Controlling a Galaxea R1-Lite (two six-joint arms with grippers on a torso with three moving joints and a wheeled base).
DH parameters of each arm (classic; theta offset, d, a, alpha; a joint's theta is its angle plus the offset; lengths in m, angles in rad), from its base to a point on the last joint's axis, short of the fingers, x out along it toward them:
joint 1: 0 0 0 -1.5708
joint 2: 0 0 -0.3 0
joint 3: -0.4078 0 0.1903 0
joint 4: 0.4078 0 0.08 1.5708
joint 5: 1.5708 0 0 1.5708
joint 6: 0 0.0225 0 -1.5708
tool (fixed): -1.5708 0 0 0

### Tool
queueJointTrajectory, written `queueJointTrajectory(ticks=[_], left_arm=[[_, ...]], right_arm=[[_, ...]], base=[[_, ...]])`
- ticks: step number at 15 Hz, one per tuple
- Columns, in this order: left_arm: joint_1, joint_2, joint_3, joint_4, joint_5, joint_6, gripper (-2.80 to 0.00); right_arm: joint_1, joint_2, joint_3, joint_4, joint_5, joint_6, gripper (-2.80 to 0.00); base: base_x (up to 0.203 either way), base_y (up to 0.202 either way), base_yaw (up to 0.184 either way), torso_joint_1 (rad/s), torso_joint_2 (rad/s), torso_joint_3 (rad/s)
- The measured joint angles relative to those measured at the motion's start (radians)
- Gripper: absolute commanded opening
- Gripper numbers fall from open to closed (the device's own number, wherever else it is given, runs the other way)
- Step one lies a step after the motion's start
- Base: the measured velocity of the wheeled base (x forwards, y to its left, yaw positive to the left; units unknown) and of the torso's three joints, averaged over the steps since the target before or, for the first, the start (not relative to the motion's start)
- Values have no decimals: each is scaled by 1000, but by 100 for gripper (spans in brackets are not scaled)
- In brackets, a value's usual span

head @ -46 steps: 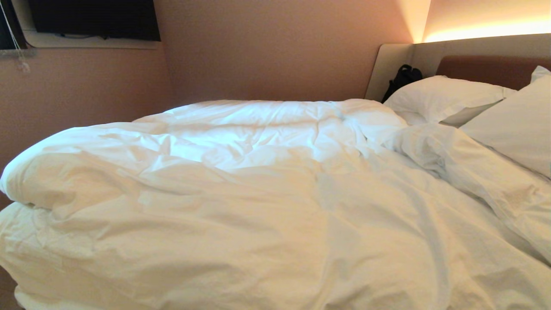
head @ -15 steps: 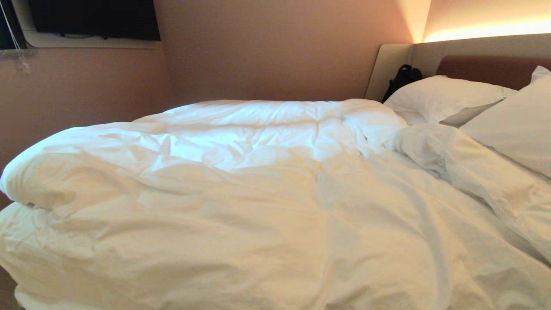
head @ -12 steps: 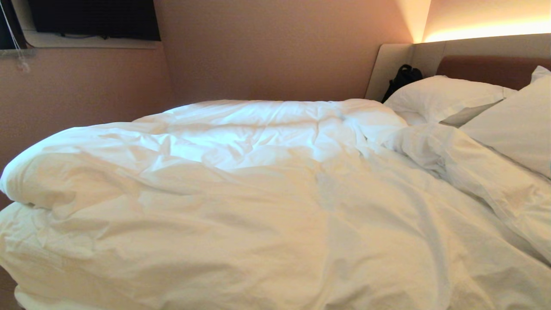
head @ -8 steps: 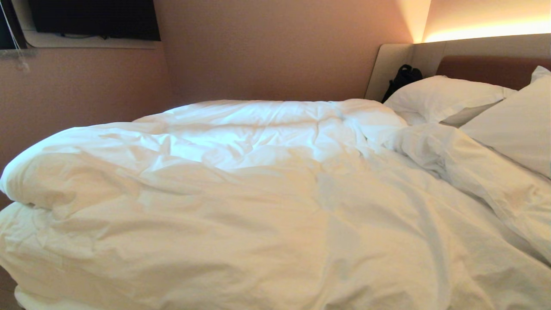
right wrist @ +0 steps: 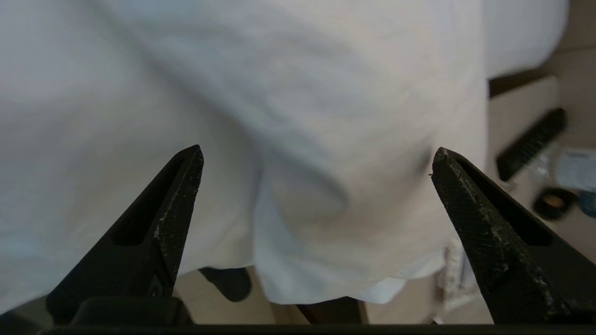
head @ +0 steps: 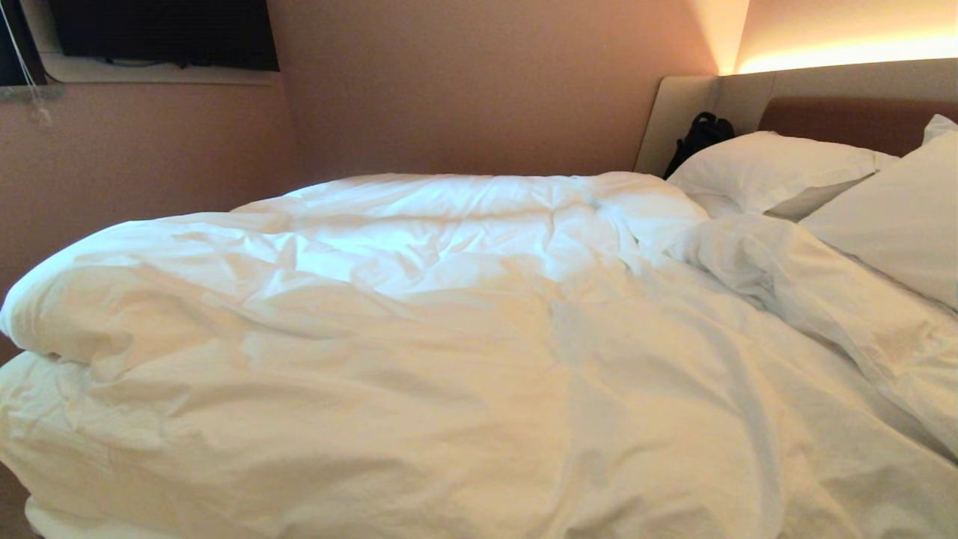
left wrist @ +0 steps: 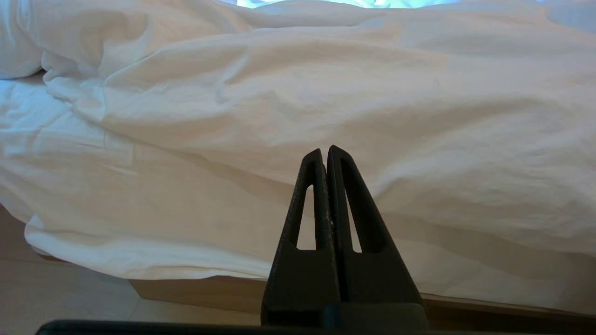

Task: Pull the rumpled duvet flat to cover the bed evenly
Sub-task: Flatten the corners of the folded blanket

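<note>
Fingers of the left gripper [left wrist: 327, 153] are pressed fully together and hold nothing; in the left wrist view they point at the near side of the duvet [head: 419, 359], which hangs over the edge of the bed [left wrist: 195, 291] above its tan wooden base. The right gripper [right wrist: 316, 160] has its fingers spread wide, with nothing between them, and they stand just in front of a hanging fold of the white cover, not touching it as far as I can tell. In the right wrist view some small dark things lie on the floor [right wrist: 521, 116] beside this fold, but they are too blurred to name. Neither arm shows in the head view. There the duvet fills most of the picture, thick and creased, with a big rolled fold at 9 o'clock and a long ridge that runs toward 3 o'clock. Beyond the ridge, at 2 o'clock, two white pillows [head: 771, 172] lean against the beige headboard [head: 681, 112] with its brown panel. A black bag [head: 700, 135] sits in the corner at 1 o'clock, against the headboard. At 11 o'clock a dark screen [head: 161, 34] hangs on the pink wall [head: 479, 82].
</note>
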Motion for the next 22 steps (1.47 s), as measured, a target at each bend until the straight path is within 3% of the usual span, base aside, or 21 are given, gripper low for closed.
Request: queueJointTrajectory(ticks=[7,15,16,22], left_arm=[[0,0,0,0,0,0,-280],[0,0,0,0,0,0,-280],[0,0,0,0,-1,0,-280],[0,0,0,0,0,0,-280]], right_arm=[[2,85,-10,-64,-160,-13,0],[2,194,0,-165,-218,0,0],[2,203,4,-186,-216,1,-280],[2,188,6,-236,-209,4,-280]], base=[[0,0,0,0,0,0],[0,0,0,0,0,0],[0,0,0,0,0,0],[0,0,0,0,0,0]])
